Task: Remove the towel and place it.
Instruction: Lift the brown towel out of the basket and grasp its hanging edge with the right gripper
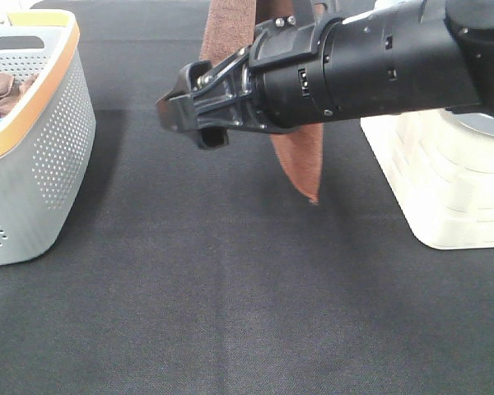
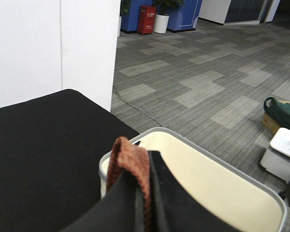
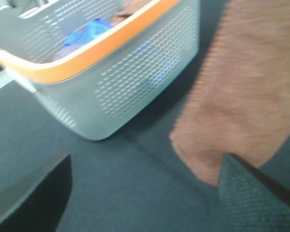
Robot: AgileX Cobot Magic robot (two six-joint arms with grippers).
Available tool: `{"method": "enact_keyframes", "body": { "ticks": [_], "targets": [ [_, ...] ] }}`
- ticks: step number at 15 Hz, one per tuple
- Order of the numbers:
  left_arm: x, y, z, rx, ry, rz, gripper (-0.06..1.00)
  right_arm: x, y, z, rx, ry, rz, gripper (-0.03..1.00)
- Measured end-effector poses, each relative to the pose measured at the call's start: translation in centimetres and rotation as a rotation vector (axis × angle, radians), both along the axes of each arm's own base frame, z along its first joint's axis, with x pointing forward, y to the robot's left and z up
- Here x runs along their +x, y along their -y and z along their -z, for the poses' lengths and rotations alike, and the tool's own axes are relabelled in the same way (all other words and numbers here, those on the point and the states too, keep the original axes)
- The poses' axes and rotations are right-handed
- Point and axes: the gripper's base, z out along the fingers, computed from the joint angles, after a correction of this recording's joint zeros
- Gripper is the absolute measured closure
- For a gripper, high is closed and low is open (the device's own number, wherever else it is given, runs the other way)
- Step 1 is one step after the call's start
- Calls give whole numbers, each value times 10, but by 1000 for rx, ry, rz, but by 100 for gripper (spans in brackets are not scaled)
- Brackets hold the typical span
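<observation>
The left claw [image 2: 144, 176] is pinching the hanging reddish-brown microfibre towel [image 1: 300, 160] tightly; the right claw [image 1: 189, 117] is gaping wide, holding nothing.

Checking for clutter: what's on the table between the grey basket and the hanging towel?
Only bare black tablecloth lies between the grey basket and the towel; the right wrist view shows it.

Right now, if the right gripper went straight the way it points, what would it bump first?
Probably the grey basket: the open right gripper points left toward it, over bare black table. The hanging towel is beside it, not ahead. Depth is hard to judge.
</observation>
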Motion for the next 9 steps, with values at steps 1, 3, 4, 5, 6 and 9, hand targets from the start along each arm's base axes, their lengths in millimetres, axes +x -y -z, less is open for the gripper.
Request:
{"method": "enact_keyframes", "body": {
  "ticks": [1,3,4,5,6,9],
  "targets": [
    [0,0,-1,0,9,-5,94,-1,-1,0,0,-11,-13,19],
    [-1,1,-1,-5,15,-3,94,0,-1,-1,3,-4,-4,19],
    [-2,3,-1,-5,15,4,94,2,0,-2,6,14,16,19],
    [-6,8,-1,-2,17,16,94,6,2,-4,18,41,62,19],
    [-9,11,-1,5,23,24,94,8,3,-5,35,43,97,19],
    [-12,15,0,22,20,39,94,12,5,-8,59,63,156,19]
  ]
}}
